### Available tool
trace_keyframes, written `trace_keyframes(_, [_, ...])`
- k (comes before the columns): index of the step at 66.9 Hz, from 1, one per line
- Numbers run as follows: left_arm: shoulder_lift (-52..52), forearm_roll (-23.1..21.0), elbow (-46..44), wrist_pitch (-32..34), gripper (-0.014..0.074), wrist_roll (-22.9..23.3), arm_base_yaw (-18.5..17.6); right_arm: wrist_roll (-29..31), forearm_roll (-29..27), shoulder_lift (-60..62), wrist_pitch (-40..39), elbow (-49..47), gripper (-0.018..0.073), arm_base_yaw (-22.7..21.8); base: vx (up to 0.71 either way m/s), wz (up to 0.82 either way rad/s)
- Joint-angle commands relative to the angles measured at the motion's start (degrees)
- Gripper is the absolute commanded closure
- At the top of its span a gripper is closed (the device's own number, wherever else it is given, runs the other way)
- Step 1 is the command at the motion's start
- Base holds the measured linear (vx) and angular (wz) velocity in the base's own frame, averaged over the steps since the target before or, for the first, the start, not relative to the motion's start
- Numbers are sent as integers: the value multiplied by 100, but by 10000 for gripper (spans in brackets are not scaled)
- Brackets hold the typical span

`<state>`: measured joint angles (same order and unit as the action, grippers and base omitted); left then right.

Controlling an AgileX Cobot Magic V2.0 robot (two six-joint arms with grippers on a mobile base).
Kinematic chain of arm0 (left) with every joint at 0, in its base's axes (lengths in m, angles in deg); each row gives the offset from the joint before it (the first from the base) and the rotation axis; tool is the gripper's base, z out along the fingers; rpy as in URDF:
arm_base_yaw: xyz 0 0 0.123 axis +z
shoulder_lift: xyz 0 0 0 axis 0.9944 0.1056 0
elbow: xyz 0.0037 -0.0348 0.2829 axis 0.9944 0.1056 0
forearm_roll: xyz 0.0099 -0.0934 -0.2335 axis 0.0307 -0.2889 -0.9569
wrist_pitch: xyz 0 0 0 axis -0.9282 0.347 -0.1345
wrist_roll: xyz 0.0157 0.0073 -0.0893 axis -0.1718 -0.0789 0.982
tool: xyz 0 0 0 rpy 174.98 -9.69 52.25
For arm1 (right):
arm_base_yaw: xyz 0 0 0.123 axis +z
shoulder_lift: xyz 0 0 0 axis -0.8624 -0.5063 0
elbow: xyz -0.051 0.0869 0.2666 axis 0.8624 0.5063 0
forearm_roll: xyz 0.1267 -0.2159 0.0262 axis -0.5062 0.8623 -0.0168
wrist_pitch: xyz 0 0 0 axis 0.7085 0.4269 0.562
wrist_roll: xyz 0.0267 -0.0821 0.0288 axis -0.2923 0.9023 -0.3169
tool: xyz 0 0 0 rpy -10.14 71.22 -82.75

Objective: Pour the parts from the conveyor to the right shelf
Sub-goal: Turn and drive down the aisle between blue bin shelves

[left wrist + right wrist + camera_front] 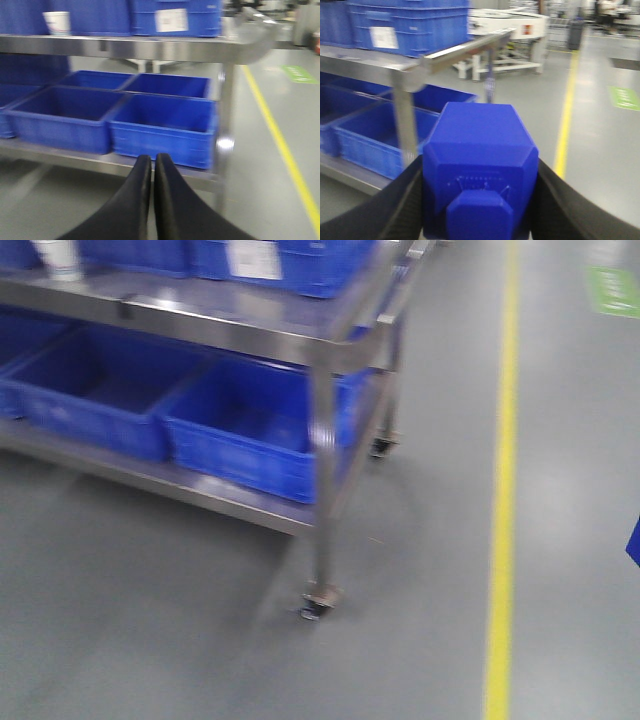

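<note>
My right gripper [479, 200] pinches a bright-blue block [480, 145] between its black fingers. The block is chunky and bevel-edged, with a smaller square stud facing me. My left gripper [152, 167] is pressed together. Ahead of both stands the steel shelf [150, 47] with deep blue tubs [160, 127].

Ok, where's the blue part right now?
Right wrist view: the blue part is gripped in the right tool, low centre, with the steel shelf and its blue tubs ahead to its left.

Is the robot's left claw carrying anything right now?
No, the left gripper has its two black fingers pressed together with nothing between them.
</note>
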<state>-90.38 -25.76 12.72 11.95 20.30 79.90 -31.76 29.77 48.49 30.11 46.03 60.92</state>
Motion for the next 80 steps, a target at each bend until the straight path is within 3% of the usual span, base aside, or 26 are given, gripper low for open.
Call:
trace_keyframes(1, [-20, -10, -105, 402, 603, 42, -15, 63, 12, -52, -482, -171, 561, -25, 39, 103])
trace_keyframes(33, [-20, -10, -105, 402, 603, 42, -15, 63, 12, -52, -482, -171, 561, -25, 30, 109])
trace_keyframes(80, [-20, -10, -105, 402, 603, 42, -15, 63, 12, -52, -482, -171, 561, -25, 18, 86])
